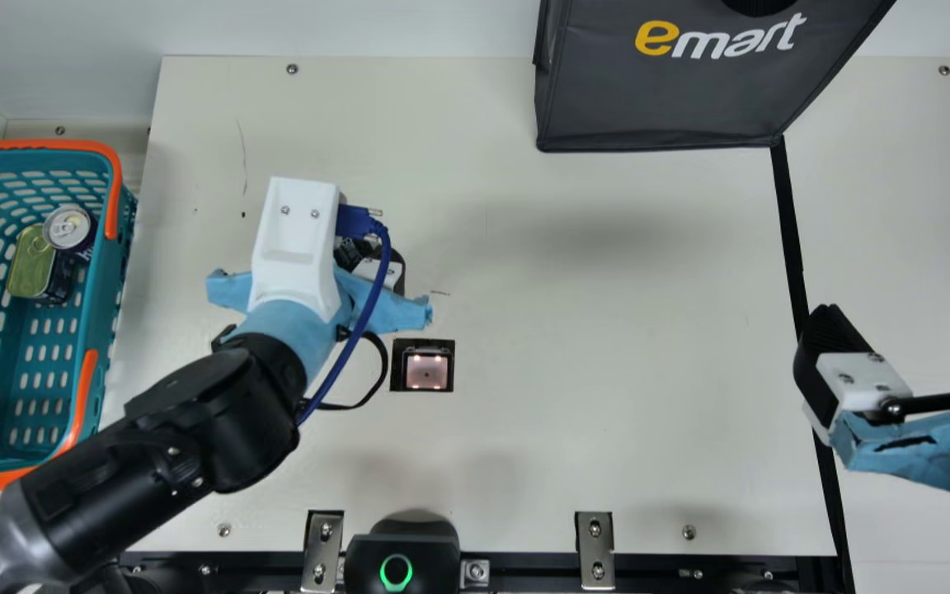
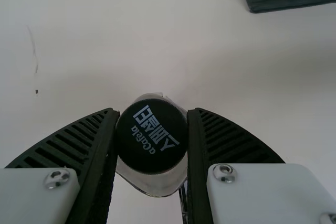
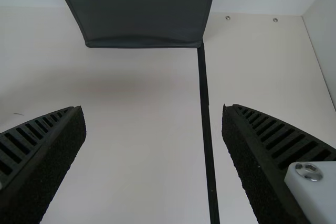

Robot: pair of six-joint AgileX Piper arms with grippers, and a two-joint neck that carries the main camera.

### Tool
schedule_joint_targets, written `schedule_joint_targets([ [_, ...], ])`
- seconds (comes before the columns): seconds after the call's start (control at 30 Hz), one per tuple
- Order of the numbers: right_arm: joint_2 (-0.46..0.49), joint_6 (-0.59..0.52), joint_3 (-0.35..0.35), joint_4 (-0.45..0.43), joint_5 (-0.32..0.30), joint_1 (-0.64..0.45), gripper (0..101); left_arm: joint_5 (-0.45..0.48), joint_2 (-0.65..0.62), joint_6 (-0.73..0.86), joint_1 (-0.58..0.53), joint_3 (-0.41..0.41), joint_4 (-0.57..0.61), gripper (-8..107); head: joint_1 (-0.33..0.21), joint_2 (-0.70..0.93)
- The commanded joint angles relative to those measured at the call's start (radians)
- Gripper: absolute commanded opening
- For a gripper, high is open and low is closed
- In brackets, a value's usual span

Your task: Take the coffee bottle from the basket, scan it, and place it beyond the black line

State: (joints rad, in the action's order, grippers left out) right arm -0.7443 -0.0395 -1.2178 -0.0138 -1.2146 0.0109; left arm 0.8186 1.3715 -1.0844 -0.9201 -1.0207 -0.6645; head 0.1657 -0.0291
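Basket [image 1: 100, 330] at left of bench [image 1: 574, 429]. Inside it, toward the back: can [image 1: 71, 228], with tin [image 1: 30, 262] just before it and to its left. Scanner [image 1: 427, 371] right of basket, nearer the front edge. Bag [image 1: 673, 91] at back, right of scanner. Line [image 1: 790, 223] farther right, from bag's front right corner toward the front edge.

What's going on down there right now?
The left claw is holding the coffee bottle out of the basket, over the table between it and the black line. The right claw is open and empty, near that line. I can't tell whether the bottle has been scanned.
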Motion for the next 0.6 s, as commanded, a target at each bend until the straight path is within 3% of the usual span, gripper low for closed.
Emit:
schedule_joint_targets([
  [0.0,0.0,0.0,0.0,0.0,0.0,0.0,91,-0.011,-0.013,0.043,-0.001,0.004,0.009,10,-0.027,0.002],
  [0.57,0.0,0.0,0.0,0.0,0.0,0.0,91,-0.077,-0.116,0.339,-0.049,0.026,0.19,10,-0.027,0.002],
])
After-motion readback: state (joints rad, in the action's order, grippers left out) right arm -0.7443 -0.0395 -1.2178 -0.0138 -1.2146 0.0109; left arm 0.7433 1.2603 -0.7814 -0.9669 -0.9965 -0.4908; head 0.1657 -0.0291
